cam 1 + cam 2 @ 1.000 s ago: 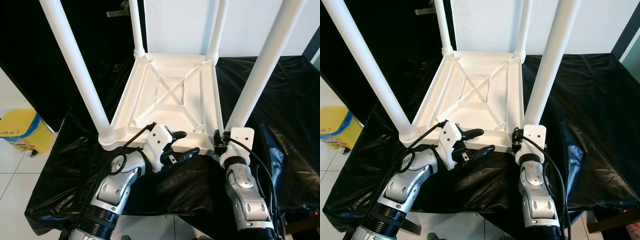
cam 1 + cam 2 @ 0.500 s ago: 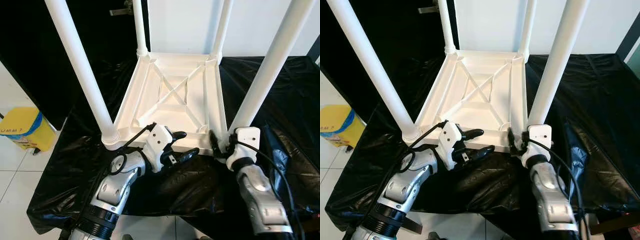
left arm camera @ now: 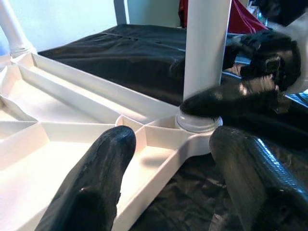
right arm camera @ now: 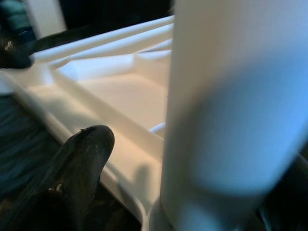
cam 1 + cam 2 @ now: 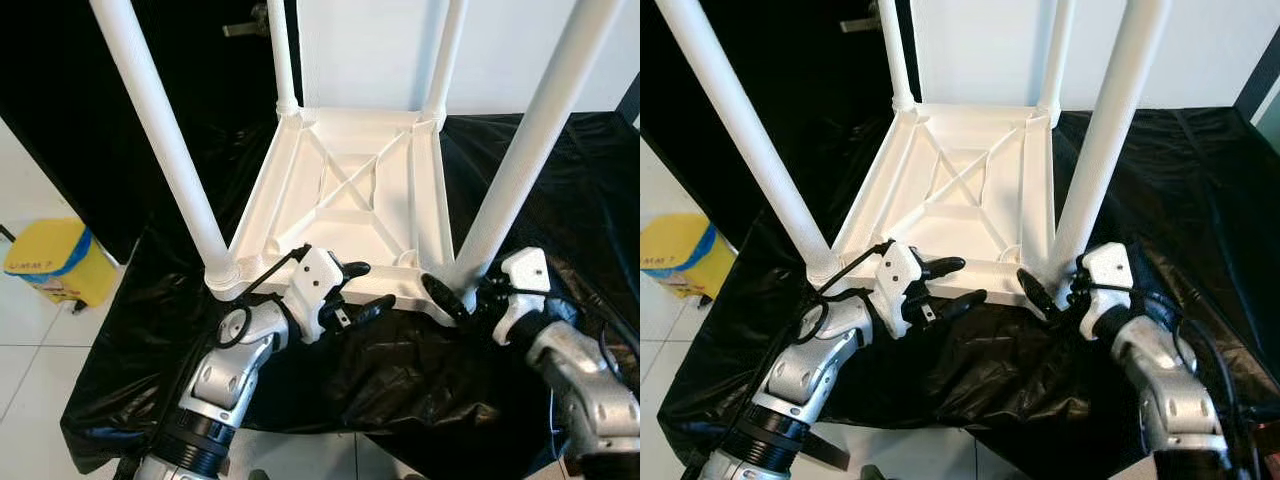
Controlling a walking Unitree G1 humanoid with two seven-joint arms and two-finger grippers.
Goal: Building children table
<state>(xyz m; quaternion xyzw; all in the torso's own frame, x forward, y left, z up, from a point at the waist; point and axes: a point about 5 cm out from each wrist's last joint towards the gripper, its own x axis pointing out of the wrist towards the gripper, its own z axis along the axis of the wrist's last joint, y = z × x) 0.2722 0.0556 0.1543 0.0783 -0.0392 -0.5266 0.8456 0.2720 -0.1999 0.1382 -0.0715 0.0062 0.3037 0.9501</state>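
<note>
White table [image 5: 350, 200] upturned on black sheet [image 5: 560, 200] | left gripper [image 5: 362, 287] jaws straddle rim | right gripper [image 5: 455, 300] jaws wide around leg [image 5: 525, 150]

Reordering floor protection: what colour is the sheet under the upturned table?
Black; the sheet shows best in the left eye view.

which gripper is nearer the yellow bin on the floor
Left. The left gripper sits at the table's near rim, toward the yellow bin side. The right gripper is at the near right leg, farther away.
</note>
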